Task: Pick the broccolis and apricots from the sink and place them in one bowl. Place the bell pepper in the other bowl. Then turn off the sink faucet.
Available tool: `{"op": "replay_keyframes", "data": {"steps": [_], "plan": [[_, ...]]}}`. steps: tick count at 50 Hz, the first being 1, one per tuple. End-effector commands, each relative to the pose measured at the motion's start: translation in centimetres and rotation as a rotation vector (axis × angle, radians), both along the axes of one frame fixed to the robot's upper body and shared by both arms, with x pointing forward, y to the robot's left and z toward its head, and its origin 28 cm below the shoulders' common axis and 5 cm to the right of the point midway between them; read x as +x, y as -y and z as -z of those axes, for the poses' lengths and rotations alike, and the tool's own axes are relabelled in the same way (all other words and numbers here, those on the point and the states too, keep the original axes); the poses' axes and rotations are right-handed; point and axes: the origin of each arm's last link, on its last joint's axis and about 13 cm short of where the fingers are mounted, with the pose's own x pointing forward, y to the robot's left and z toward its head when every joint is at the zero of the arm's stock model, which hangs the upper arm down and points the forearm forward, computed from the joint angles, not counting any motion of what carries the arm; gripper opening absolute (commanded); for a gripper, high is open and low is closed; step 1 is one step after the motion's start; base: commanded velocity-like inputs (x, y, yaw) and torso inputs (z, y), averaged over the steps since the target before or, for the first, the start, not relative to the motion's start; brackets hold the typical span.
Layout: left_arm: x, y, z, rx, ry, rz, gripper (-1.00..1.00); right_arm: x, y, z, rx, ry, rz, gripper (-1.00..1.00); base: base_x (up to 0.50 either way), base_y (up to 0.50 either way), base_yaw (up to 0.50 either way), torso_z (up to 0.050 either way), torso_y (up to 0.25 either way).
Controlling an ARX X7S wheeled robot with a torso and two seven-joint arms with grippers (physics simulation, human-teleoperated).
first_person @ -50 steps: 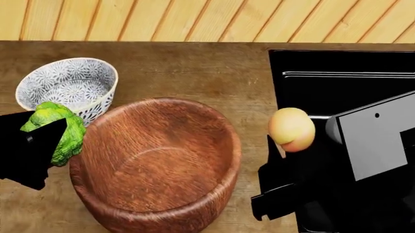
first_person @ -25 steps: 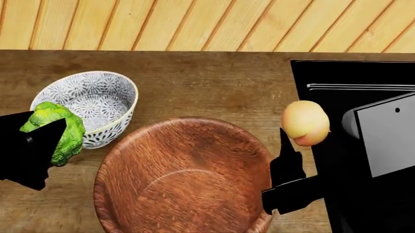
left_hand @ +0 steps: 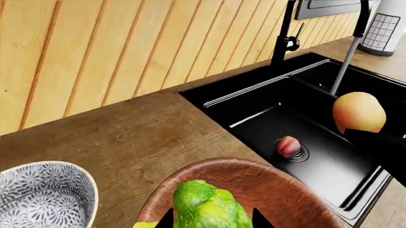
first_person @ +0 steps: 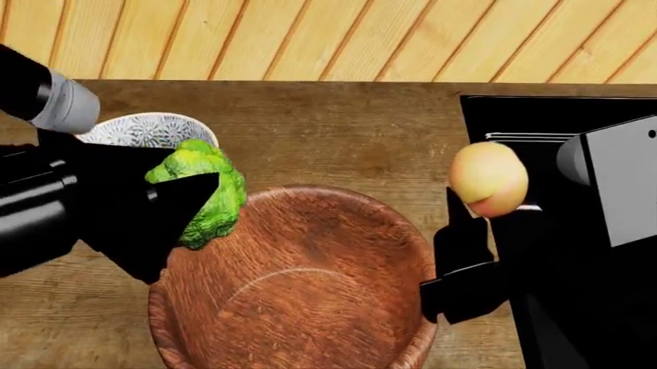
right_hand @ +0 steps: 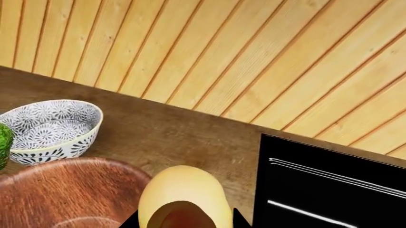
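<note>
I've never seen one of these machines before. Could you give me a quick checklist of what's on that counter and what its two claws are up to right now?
Surface: wooden counter, black sink set into it.
Job's things: wooden bowl and patterned bowl, both with nothing in them; broccoli held above the wooden bowl's edge; apricot held between bowl and sink; another fruit at the sink drain.
Clutter: nothing seen.
Grippers: left gripper shut on broccoli; right gripper shut on apricot.
Cables: nothing seen.
Surroundings: plank wall; faucet with water running.

no readable text, labels, numbers
</note>
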Motion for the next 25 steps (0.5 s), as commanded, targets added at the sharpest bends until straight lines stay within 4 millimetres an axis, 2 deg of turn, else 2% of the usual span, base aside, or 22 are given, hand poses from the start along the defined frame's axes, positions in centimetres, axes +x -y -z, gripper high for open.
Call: {"op": "replay_keyframes", "data": {"steps": [1,7,13,25], "plan": [[1.7,3.3,-0.2,0.053,-0.072,0.168,-1.00,-0.1,-0.2,-0.1,-0.003,-0.008,-0.017,-1.00,0.00,0.00,0.00,0.000,0.000],[1.8,4.7,-0.1,0.058,-0.079,0.192,-1.00,0.0,-0.1,0.3,0.004,-0.019,-0.017,-1.00,0.00,0.00,0.00,0.000,0.000],[1.8,5.9,1.4,0.078,-0.108,0.208,-1.00,-0.2,0.0,0.3,0.003,-0.019,-0.010,-1.00,0.00,0.00,0.00,0.000,0.002],[2.3,6.0,2.6,0.159,-0.154,0.205,-1.00,-0.5,0.2,0.5,0.011,-0.021,0.001,-1.00,0.00,0.00,0.00,0.000,0.000]]}}
